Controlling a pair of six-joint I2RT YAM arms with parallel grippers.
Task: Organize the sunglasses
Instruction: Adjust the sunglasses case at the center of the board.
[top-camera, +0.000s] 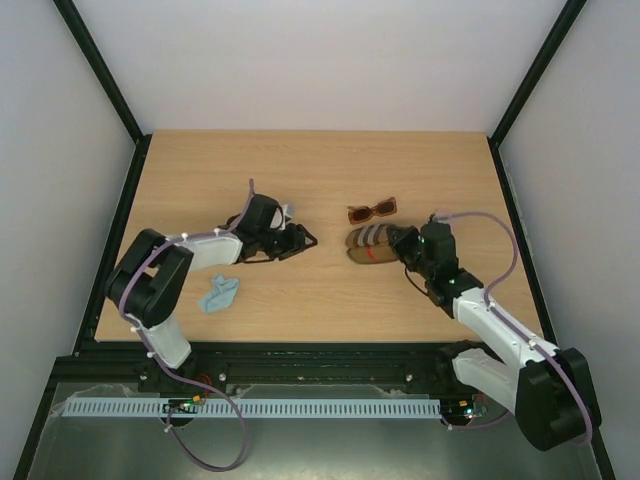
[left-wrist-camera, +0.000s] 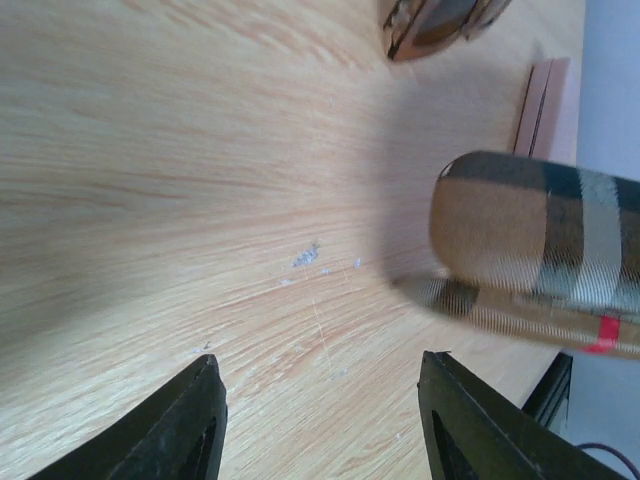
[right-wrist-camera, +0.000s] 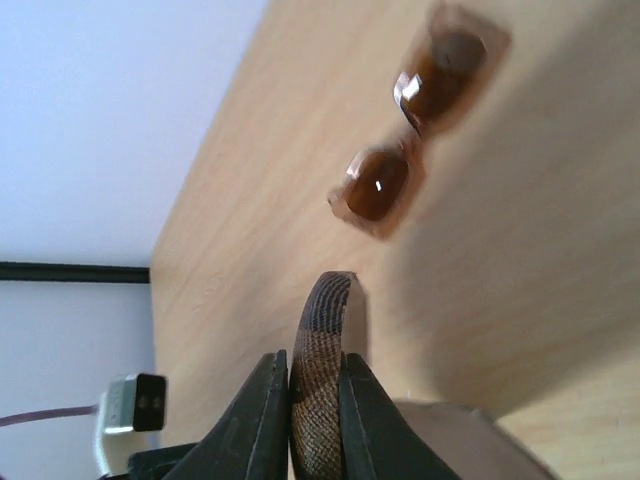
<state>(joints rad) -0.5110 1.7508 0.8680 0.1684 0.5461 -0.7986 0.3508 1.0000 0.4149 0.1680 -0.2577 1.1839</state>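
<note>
One pair of sunglasses lies on the wooden table (top-camera: 180, 200), and we take things from the left. At the far left is a crumpled blue cloth (top-camera: 218, 292), near the front edge. Next comes the left gripper (left-wrist-camera: 320, 365), low over the wood; in its wrist view we see its dark fingers (left-wrist-camera: 195, 425) spread apart with only bare table between them. Just beside it in the top view is a thin black wire, part of the gripper itself.

Right of centre sits the reddish-brown pair (top-camera: 372, 210), a thick plastic frame with rectangular brown lenses, alone on the wood and apart from both grippers. Just in front of it lies the brown plaid case (top-camera: 368, 243) with a red stripe. In the left wrist view we see a flat pink case (left-wrist-camera: 545, 100) beyond it.

Farthest right, the right gripper (right-wrist-camera: 315, 370) has its fingers pressed together on a thin curved edge of the plaid case.
</note>
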